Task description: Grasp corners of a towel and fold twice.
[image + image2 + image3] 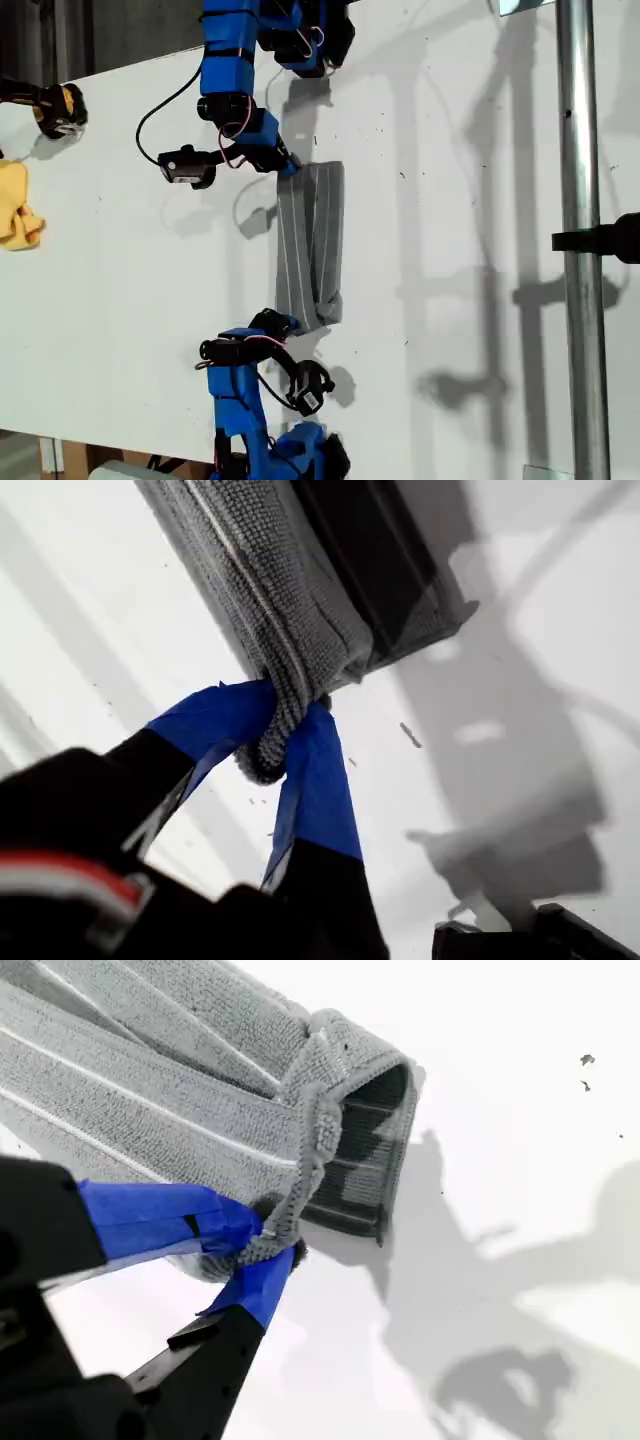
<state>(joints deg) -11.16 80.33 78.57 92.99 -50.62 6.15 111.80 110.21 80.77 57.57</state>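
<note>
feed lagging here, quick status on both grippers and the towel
My first gripper and my second gripper each shut on a towel corner. Towel folded into a long strip between them. Nothing in the way; yellow cloth lies well clear.

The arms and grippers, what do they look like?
Two arms of bright blue segments with black motor blocks and thin loose cables. My first gripper and my second gripper both have black fingers wrapped in blue tape at the tips. A black wrist camera rides each arm.

Robotics lab bench, white table (120, 290), metal pole (580, 250)
</note>
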